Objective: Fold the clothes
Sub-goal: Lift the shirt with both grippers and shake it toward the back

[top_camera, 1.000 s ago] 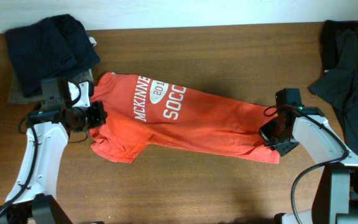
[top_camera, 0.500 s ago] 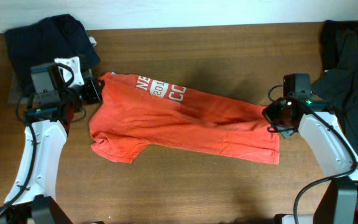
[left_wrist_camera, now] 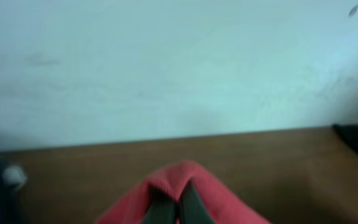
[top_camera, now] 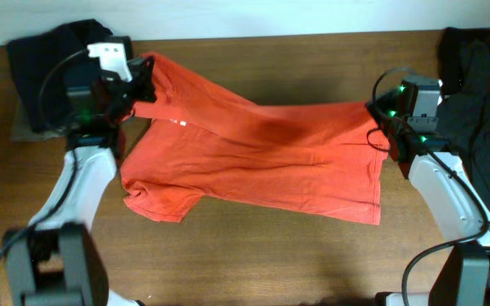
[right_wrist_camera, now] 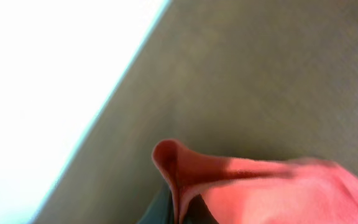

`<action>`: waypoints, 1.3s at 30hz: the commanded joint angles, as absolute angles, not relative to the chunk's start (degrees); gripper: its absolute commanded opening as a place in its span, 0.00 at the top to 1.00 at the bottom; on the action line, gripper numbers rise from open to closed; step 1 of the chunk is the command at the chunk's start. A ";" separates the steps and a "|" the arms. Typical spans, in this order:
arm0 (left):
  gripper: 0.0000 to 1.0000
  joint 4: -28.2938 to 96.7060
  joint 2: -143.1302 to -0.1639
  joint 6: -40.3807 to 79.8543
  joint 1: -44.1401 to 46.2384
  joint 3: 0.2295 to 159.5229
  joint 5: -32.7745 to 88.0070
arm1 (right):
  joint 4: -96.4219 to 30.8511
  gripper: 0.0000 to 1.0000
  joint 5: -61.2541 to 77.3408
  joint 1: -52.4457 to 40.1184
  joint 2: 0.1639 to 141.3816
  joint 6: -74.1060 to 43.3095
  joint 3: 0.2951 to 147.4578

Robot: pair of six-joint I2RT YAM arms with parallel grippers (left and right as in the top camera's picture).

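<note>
Overhead view: a red-orange T-shirt lies across the middle of the wooden desk. Its upper edge is raised at both ends, and only the lower part of the fabric rests on the wood. At the upper left of the frame, the left claw is clamped together on a bunched corner of the T-shirt, which slopes down and to the right from that grip. At the right of the frame, the right claw is closed tight on the opposite corner of the same edge. One sleeve lies flat at the lower left of the garment. A dark garment pile sits in the upper-left corner, just behind the left arm, and a second dark garment is spread along the right edge.

Left wrist view: a fold of red fabric is pinched between the dark fingers, with the desk edge and a pale wall beyond.

Right wrist view: a rounded fold of the T-shirt protrudes from the grip at the bottom of the frame. The picture is blurred.
</note>
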State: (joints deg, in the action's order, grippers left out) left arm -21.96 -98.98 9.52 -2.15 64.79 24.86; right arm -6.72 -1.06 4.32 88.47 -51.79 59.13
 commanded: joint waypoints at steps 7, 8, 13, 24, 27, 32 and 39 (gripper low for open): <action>0.99 -42.63 -113.36 9.85 4.03 65.78 8.95 | 10.31 0.96 -8.03 4.54 94.21 -49.54 59.92; 0.99 -43.86 -114.28 9.85 4.51 66.28 8.47 | 11.31 0.96 -8.84 4.54 95.15 -49.52 59.92; 0.99 -45.43 -119.00 9.80 7.88 73.25 7.94 | 15.38 0.96 -14.52 4.54 99.96 -49.52 59.92; 0.99 -45.41 -130.74 9.78 12.12 85.86 -0.95 | 16.53 0.96 -24.23 4.58 102.08 -42.54 59.92; 0.99 -45.41 -134.43 9.76 12.12 88.33 -0.95 | 16.16 0.96 -25.63 4.58 102.08 -40.25 59.92; 0.93 -45.39 -136.92 7.60 12.12 90.32 -0.91 | 15.92 0.76 -27.64 4.58 102.08 -40.25 59.92; 0.01 -45.43 -136.49 7.62 12.12 90.80 -0.84 | 15.70 0.01 -27.46 4.54 101.95 -35.14 60.01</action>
State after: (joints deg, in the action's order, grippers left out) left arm -45.28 -136.62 8.62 12.21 89.45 -0.47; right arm 15.64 -26.09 4.32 101.67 -39.48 59.42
